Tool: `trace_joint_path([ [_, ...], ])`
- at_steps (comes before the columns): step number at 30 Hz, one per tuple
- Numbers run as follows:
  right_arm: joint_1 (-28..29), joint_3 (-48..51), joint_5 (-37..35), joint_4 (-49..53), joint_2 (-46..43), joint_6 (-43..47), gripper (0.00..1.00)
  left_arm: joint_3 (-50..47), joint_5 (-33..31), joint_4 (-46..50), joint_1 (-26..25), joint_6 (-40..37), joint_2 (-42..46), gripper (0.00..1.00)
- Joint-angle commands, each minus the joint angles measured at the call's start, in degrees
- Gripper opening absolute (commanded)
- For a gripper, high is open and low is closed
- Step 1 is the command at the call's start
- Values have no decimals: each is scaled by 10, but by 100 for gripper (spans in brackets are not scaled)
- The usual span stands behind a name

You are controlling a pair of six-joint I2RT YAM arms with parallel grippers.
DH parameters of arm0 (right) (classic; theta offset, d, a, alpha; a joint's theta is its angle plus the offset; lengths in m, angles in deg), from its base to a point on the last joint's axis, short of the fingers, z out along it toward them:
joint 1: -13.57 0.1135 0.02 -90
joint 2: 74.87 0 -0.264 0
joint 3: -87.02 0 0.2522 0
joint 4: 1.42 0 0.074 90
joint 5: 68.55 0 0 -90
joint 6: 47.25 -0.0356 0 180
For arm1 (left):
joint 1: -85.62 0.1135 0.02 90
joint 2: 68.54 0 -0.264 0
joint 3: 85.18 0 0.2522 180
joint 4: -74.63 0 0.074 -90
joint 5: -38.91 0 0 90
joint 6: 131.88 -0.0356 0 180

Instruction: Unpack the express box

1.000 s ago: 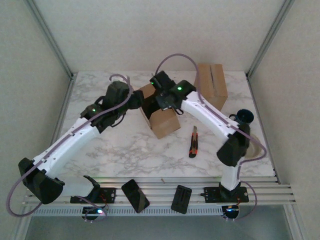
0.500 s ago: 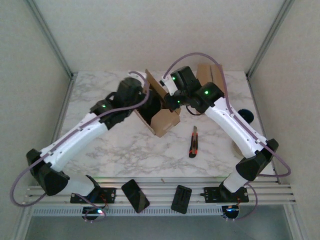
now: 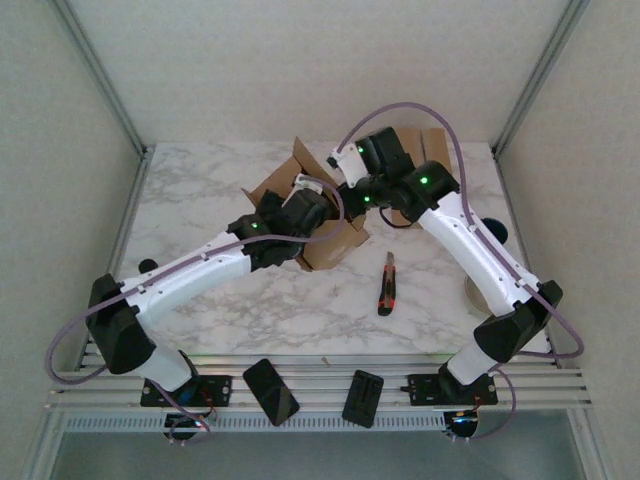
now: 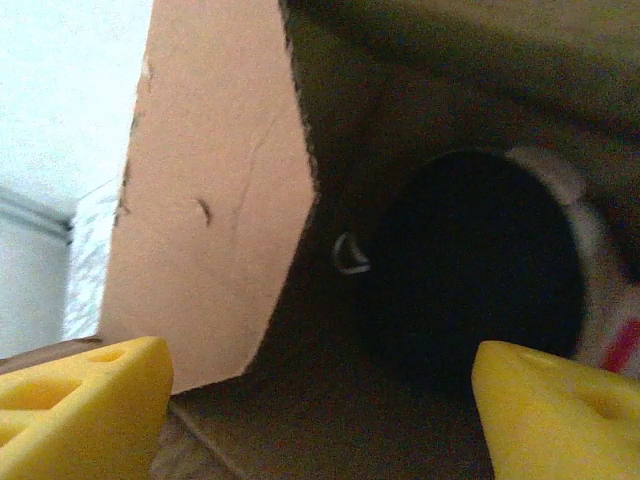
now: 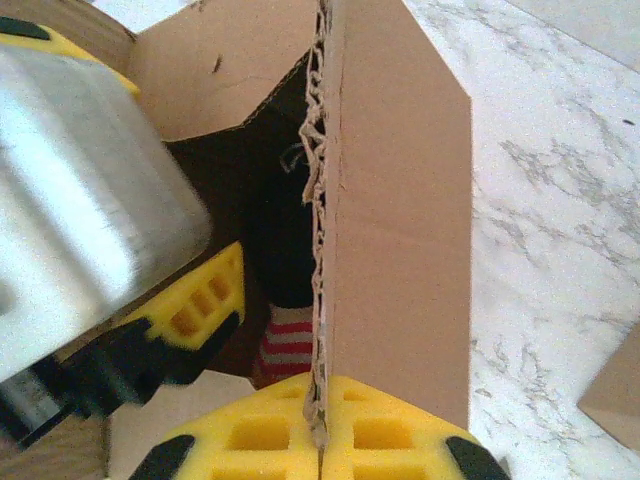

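Note:
The express box is brown cardboard and stands mid-table with its flaps up. My right gripper is shut on the torn edge of one upright flap, its yellow pads pinching the cardboard at the grip. My left gripper is open at the box mouth, and its fingertips stand wide apart with nothing between them. Inside lies a dark round item with a red-and-white striped part. A light flap stands to the left of it.
A red-and-black utility knife lies on the marble right of the box. A second cardboard box stands at the back right. A dark blue round thing sits behind the right arm. Metal frame posts bound the table.
The box flaps have come open. My right gripper rose and turned, holding a flap. My left arm moved right, its gripper entered the box mouth and its jaws widened.

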Motion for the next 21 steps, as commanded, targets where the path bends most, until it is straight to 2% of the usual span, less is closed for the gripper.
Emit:
trace_joint_path([
  [1,-6,2,41,-7,-25,7,0,-9,-82,-13,9,-17,2,80],
  [7,-6,16,74,-2,-35,18,0,-20,-89,-85,23,-57,3,79],
  [11,-6,29,95,3,-45,33,0,-29,-82,-124,33,-78,2,69],
  [13,-6,32,94,6,-47,37,0,-29,-78,-130,39,-82,3,55],
  [14,-7,34,92,7,-50,38,0,-27,-75,-129,41,-84,4,41],
  [16,-8,39,90,5,-52,39,0,-25,-74,-125,42,-85,9,23],
  [20,-11,53,89,-3,-55,39,0,-22,-69,-103,44,-86,24,1],
  [21,-13,58,89,-7,-56,39,0,-22,-69,-97,45,-87,30,0],
])
